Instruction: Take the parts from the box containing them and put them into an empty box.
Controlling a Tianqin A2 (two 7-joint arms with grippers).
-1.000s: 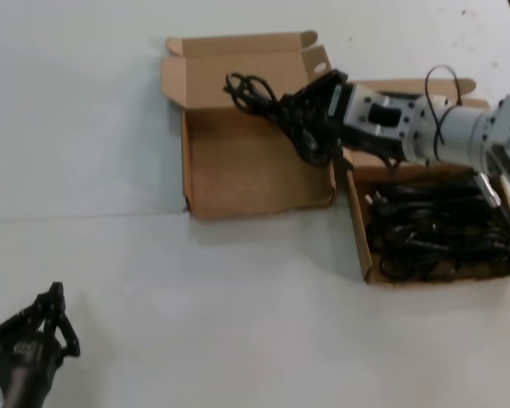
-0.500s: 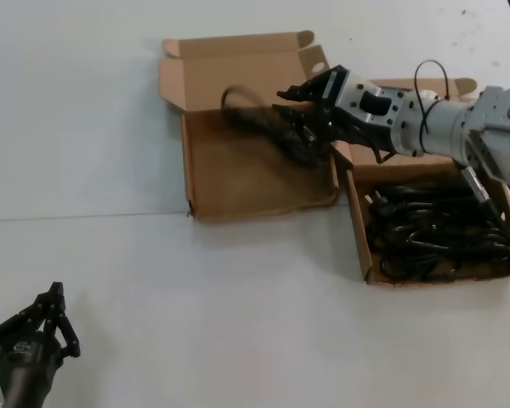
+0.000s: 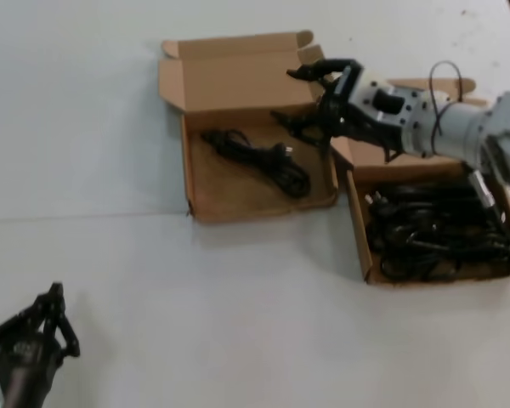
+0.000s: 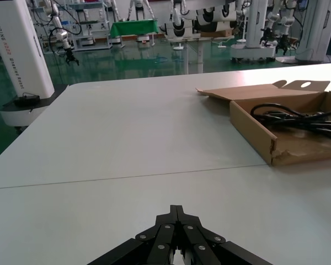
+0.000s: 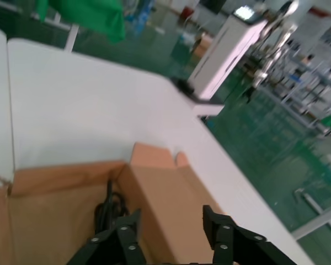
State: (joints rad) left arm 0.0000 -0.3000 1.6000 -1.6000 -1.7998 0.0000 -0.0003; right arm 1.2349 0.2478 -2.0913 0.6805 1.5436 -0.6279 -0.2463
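One black cable (image 3: 259,158) is now lying flat on the floor of the nearly square box (image 3: 206,208), where half a second ago we were still seeing it dangling from our right gripper (image 3: 310,94) over that same box. We are now holding that gripper with its fingers partly open and nothing between them, raised above the box's far right corner, close to the open lid (image 3: 229,75). The dropped cable is lying just below and to the left of the open fingers, clear of them, running diagonally across the middle of the box. In the right wrist view we are looking past the parted fingertips (image 5: 127,227) at the cable's end (image 5: 111,208) on the cardboard. The wider box (image 3: 370,265) is sitting just right of the square one, still full of tangled black cables (image 3: 438,229), beneath our right arm. Our left gripper (image 3: 55,319) is resting closed, parked low at the near left of the white table (image 3: 238,297), unmoved.
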